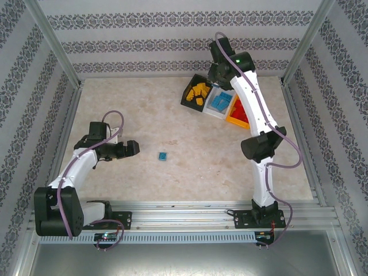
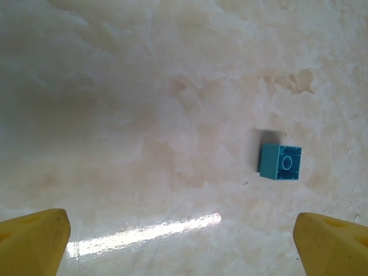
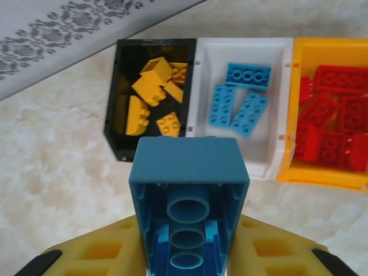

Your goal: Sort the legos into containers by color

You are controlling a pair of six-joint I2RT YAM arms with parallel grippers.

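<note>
marble table [image 1: 172,115], left tool [image 1: 133,148] wide near blue lego [image 1: 163,156], right tool [image 3: 190,261] gripping blue brick [image 3: 190,167]

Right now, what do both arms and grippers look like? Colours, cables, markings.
Left arm and right arm: white links, black joint housings, black bases. A grey-purple cable runs along each. Green light near the right wrist. Left gripper and right gripper: yellow moulded fingers.
</note>
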